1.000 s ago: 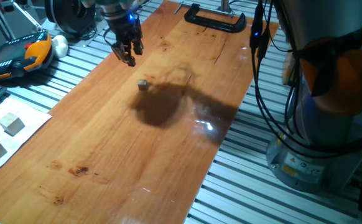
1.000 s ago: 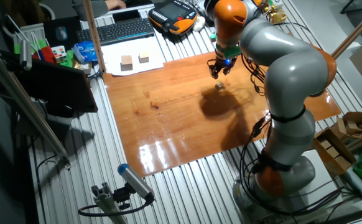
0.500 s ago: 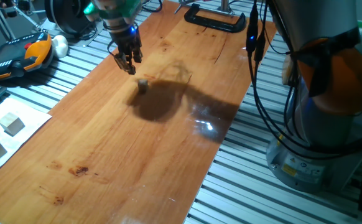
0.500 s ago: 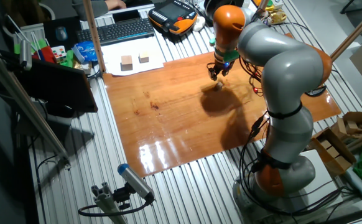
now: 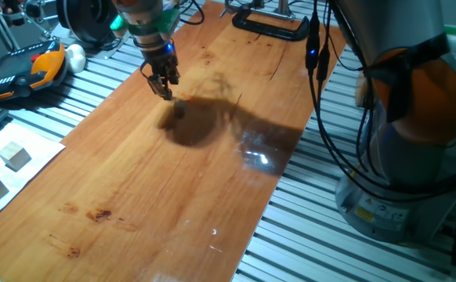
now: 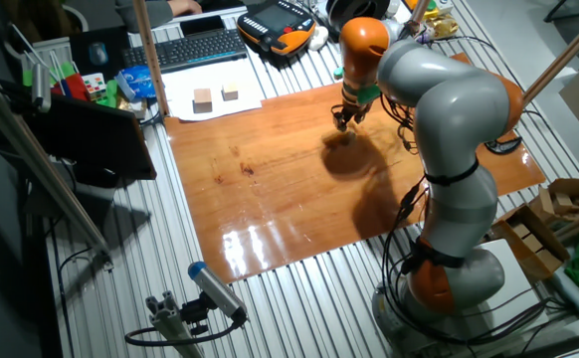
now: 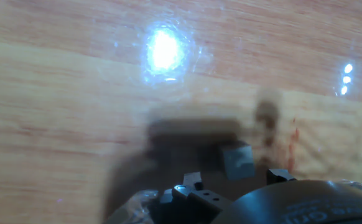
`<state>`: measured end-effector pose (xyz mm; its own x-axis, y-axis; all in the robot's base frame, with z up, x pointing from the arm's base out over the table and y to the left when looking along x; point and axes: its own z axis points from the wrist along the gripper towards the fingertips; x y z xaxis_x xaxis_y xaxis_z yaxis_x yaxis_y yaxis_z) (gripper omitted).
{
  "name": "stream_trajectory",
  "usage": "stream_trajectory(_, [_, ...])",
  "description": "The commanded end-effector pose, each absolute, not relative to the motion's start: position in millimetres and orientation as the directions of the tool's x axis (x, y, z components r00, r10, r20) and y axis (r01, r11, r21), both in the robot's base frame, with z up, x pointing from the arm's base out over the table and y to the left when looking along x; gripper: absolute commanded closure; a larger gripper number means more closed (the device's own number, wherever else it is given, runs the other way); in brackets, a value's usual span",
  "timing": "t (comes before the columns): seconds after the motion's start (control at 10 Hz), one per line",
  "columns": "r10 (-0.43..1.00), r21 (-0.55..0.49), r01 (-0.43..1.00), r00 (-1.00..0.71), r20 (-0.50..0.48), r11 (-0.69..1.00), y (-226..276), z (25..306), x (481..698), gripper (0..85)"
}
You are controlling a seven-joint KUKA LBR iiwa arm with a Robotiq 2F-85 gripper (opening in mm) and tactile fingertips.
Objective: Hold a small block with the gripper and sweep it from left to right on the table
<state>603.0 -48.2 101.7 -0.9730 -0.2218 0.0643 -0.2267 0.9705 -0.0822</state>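
A: What was seen near the small black two-fingered gripper (image 5: pixel 165 92)?

B: The tiny tan wooden block (image 7: pixel 237 159) lay just beside it on the glossy reddish-brown table (image 5: pixel 157 196), near the far edge; a black clamp (image 5: pixel 269 26) was noted beyond. The jaws were partly open.

Table (image 5: pixel 157 180): glossy reddish-brown board on a ribbed aluminium bench (image 5: pixel 87 86). Small block (image 7: pixel 237 160) on the board, in shadow, roughly 11 o'clock of board centre in one fixed view. Black C-clamp (image 5: pixel 271 25) at the 12 o'clock end.
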Motion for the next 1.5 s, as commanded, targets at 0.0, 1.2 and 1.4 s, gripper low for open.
stream_trajectory(0.0, [-0.237,-0.077,-0.242,-0.969,0.066,0.967,-51.9,97.7,606.1,28.3])
stream_trajectory(1.2, [-0.242,-0.058,-0.25,-0.964,0.114,0.967,-56.0,80.4,607.1,27.3])
stream_trajectory(1.4, [-0.176,-0.049,-0.182,-0.977,0.117,0.982,-57.9,79.5,608.6,25.7])
